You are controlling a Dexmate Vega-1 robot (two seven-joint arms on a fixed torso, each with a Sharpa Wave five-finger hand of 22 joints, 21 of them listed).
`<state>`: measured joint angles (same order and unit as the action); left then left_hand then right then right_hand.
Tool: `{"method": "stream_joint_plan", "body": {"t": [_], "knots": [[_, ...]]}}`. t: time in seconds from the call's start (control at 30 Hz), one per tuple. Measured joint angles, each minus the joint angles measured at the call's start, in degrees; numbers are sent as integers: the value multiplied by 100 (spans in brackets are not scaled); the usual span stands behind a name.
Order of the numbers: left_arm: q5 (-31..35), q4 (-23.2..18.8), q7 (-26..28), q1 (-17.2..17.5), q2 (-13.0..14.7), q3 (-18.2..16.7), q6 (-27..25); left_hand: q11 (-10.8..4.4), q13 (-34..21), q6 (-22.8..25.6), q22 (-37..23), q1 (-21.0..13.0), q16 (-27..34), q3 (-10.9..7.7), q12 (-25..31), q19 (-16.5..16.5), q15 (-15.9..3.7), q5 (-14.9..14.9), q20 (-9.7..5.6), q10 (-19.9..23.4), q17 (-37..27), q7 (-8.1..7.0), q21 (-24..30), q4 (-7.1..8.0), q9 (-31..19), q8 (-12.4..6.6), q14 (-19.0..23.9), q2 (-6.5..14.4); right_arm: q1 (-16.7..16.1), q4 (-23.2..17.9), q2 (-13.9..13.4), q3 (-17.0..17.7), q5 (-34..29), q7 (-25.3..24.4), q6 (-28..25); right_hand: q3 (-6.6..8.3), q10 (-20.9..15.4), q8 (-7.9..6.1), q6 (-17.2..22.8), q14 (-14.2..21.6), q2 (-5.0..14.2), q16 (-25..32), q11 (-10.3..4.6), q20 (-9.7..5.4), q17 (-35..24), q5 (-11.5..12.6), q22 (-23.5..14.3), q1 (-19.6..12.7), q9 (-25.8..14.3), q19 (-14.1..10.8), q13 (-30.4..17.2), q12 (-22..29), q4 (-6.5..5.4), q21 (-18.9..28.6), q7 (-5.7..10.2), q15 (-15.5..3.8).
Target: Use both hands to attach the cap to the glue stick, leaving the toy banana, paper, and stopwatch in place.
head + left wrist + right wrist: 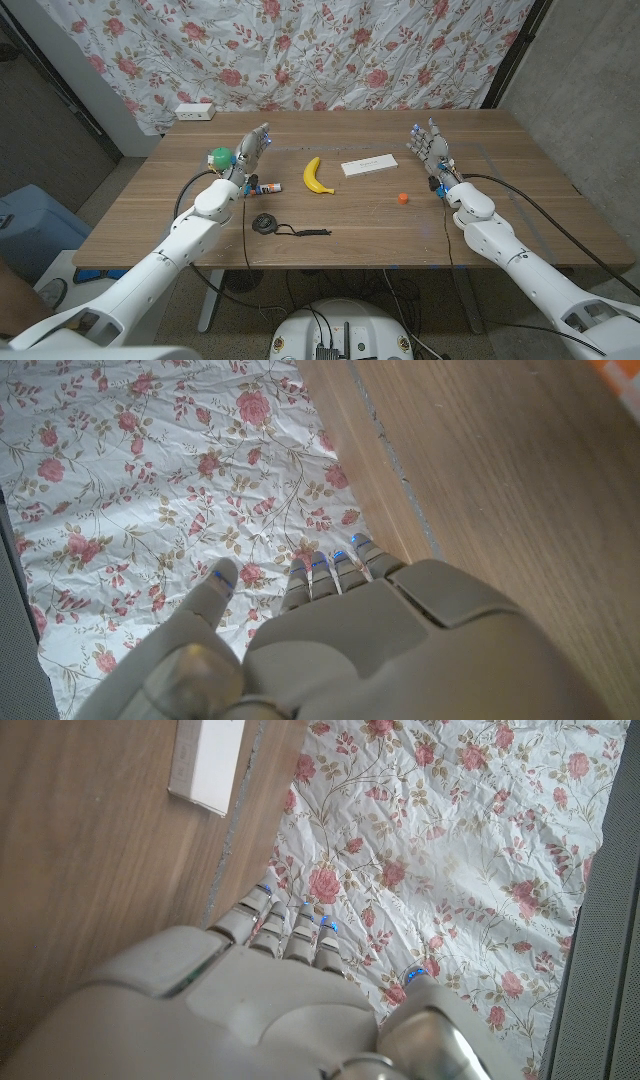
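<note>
The glue stick point(265, 187) lies on its side on the table, just right of my left wrist, with an orange end pointing right. Its small orange cap point(402, 198) sits on the wood left of my right wrist. My left hand point(252, 152) stands upright with fingers straight and apart, holding nothing, beyond the glue stick. My right hand point(428, 148) stands the same way, empty, beyond the cap. Both hands appear from behind in the wrist views, the left hand point(330, 630) and right hand point(260, 990) with fingers extended.
A yellow toy banana point(316, 175) lies mid-table, a white paper point(368, 165) right of it, and a black stopwatch point(265, 223) with its cord near the front. A green ball point(220, 157) sits by my left hand. A white power strip point(194, 112) lies at the back left.
</note>
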<state>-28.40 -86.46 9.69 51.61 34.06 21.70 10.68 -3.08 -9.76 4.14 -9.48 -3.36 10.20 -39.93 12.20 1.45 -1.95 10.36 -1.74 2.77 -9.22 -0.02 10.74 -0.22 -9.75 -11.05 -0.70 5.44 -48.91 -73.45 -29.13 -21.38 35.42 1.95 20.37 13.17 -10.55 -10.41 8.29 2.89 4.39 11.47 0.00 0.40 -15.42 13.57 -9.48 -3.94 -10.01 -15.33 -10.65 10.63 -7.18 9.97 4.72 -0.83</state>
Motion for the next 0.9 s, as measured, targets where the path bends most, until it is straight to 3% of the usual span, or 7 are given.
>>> {"method": "stream_joint_plan", "body": {"t": [0.4,0.43,0.6,0.63,0.77,0.9], "knots": [[411,-663,264,125,444,39,-301,-163,1,346,16,-165,0,-5,0,22,21,0,-22,265,0,-162,0,-355,0,-44,164,15,-131,-169,-62,45,-149,-306,33,6,-41,0,31,20,0,0,-41,-41,26,23,15,0,0,41,0,40,6,22,-31,-20],[679,-777,409,147,525,39,-674,-163,0,346,16,-165,0,0,0,22,21,0,-22,265,1,-162,0,-377,0,-44,164,15,-218,-307,-123,70,-156,-318,32,15,-41,0,31,20,0,0,-41,-41,26,23,15,0,0,41,0,40,15,22,-32,-20],[806,-1196,460,234,817,7,-969,-203,-27,366,15,-243,0,-20,0,22,20,-21,-22,306,1,-182,0,-465,1,-44,164,14,-251,-359,-157,77,-176,-353,-9,30,-41,0,31,19,0,0,-41,-41,53,23,15,0,1,41,-1,40,31,22,-31,-20],[889,-1296,504,258,884,-10,-1244,-199,-27,366,15,-273,0,-29,0,36,-1,-22,-31,314,1,-182,0,-523,1,-44,186,-17,-251,-359,-157,77,-176,-354,-21,30,-41,0,30,19,0,0,-41,-41,53,23,15,0,1,41,-1,40,31,22,-32,-20],[933,-1634,541,361,1101,-94,-1400,-217,-27,444,15,-402,0,-67,0,166,-5,-22,-22,469,1,-194,0,-717,1,-44,250,5,-263,-409,-193,85,-147,-304,-53,30,-41,0,30,51,0,0,-41,-41,53,23,14,0,1,41,-1,40,31,22,-31,-51],[1078,-1935,645,435,1304,-160,-1867,-287,-26,533,15,-467,0,-89,0,217,3,-23,-31,553,1,-247,0,-845,1,-44,269,-1,-242,-409,-205,85,-104,-226,-84,48,-62,0,30,50,0,0,-20,-40,80,23,14,0,1,41,-1,40,49,22,-32,-51]]}}
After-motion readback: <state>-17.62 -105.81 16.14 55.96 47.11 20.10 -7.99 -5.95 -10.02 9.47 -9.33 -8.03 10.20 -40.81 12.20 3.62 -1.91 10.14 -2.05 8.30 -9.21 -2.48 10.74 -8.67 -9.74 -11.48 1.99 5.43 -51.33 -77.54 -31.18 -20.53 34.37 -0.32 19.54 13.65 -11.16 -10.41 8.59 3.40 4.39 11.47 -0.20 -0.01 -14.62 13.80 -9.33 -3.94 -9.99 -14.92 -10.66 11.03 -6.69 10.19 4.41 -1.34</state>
